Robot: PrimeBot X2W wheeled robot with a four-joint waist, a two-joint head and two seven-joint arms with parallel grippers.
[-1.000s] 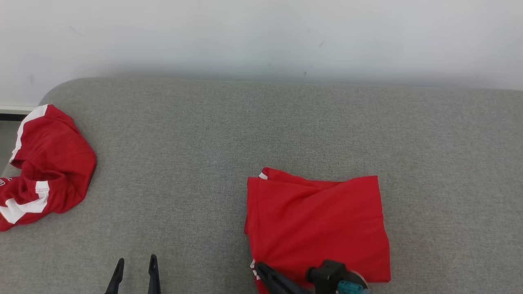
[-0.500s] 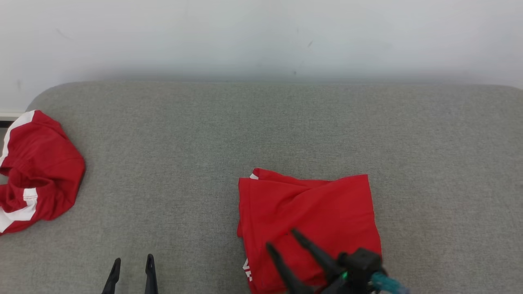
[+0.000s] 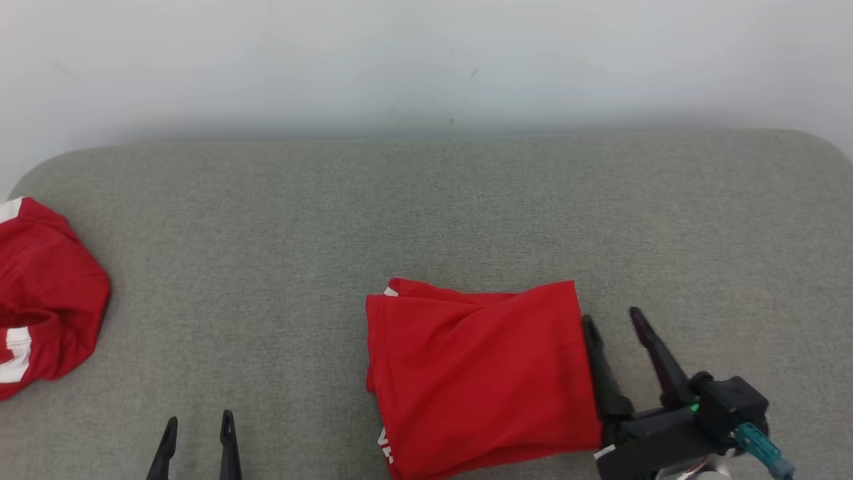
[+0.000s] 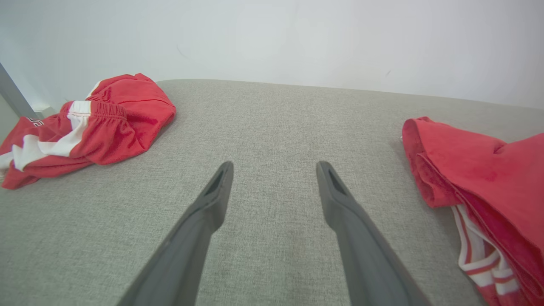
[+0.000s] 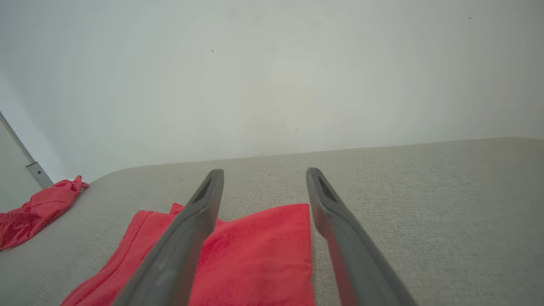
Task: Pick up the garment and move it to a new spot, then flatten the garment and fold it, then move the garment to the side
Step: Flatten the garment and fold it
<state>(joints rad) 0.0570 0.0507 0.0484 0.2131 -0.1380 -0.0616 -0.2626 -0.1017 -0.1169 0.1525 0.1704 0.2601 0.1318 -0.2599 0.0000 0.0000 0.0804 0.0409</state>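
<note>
Garment [image 3: 476, 373]: red, folded into a rough rectangle. It lies flat on the grey fabric surface [image 3: 426, 213], toward the near edge and right of centre in my head view. White trim shows at its two left corners.

Right tool [image 3: 613, 319]: jaws wide apart, nothing between them. It sits at the garment's right edge, with the nearer finger just beside the cloth; I cannot tell if it touches. In the right wrist view one finger crosses over the red cloth and the other is over bare grey.

Left tool [image 3: 200, 419]: also spread open and empty, low over bare surface, well apart from the garment on its right.

Second cloth [image 3: 46, 300]: red with white stripes, crumpled at the surface's far left edge.

Wall [image 3: 426, 60]: pale, behind the surface.
</note>
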